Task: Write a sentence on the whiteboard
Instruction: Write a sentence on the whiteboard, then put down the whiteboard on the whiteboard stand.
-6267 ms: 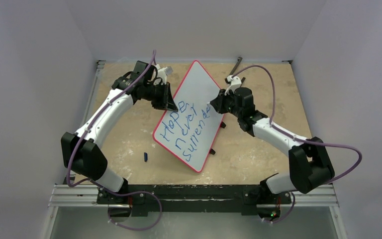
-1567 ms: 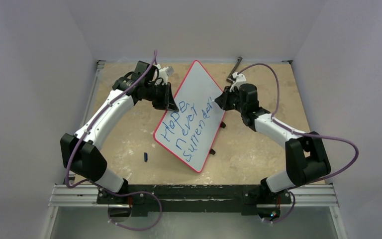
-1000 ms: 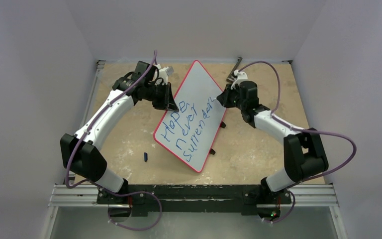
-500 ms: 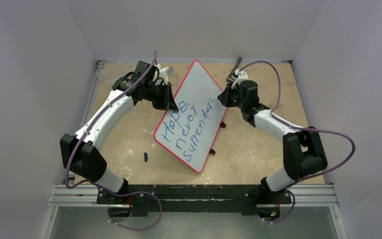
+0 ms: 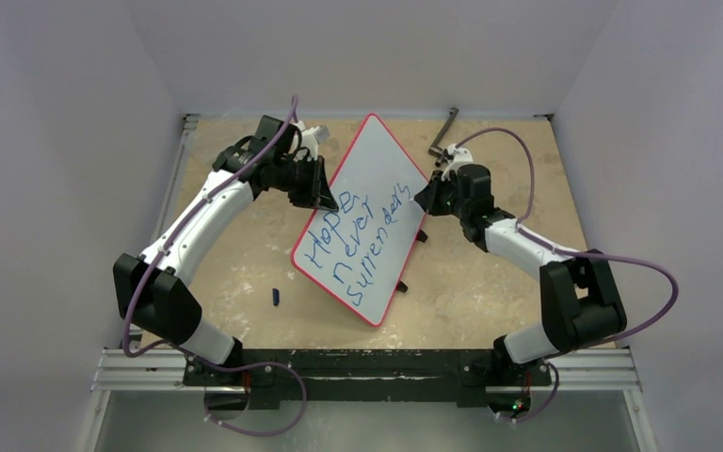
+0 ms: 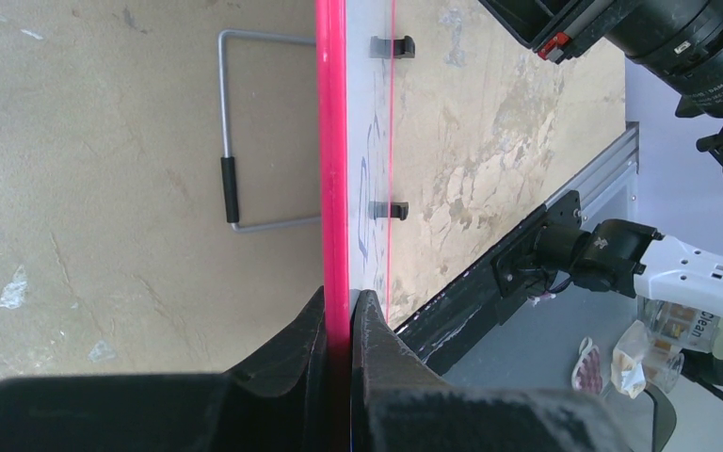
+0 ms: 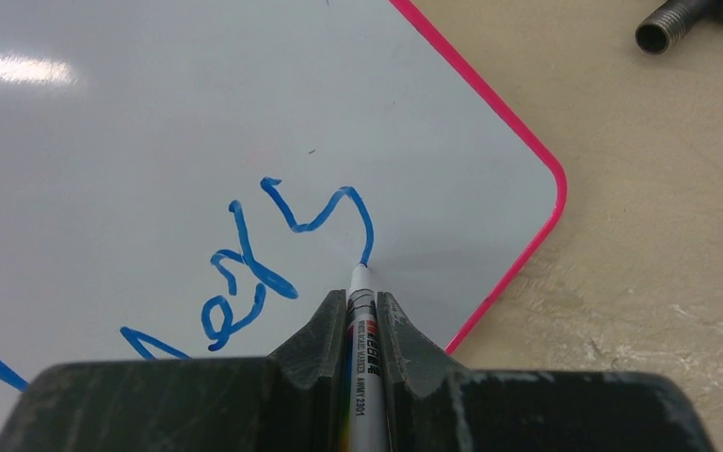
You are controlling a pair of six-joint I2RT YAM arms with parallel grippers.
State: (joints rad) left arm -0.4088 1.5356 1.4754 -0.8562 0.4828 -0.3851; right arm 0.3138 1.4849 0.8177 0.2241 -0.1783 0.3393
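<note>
The writing step looks all but done. The sentence (image 5: 353, 240), in blue, reads "Hope never surrenders" in three lines. In the right wrist view the marker (image 7: 364, 358) has its tip on the board at the tail of the final "s". The right gripper (image 7: 361, 299) is closed on the marker barrel, which runs straight out between its fingers and points down onto the white surface, close to the red-rimmed right corner.

The whiteboard (image 5: 377, 155) sits mid-worktop (image 5: 490, 282), turned on the diagonal. Its long axis runs from the near left to the far right, and the lines of lettering follow that axis. The left gripper (image 6: 339, 301) is closed on the board's left rim, which it sees edge-on, steadying the board.

The next move is probably a clean lift of the tip straight off the surface, so no stray stroke trails across the "s" or over the rim. The left gripper's clamp should hold until the marker is clear.
</note>
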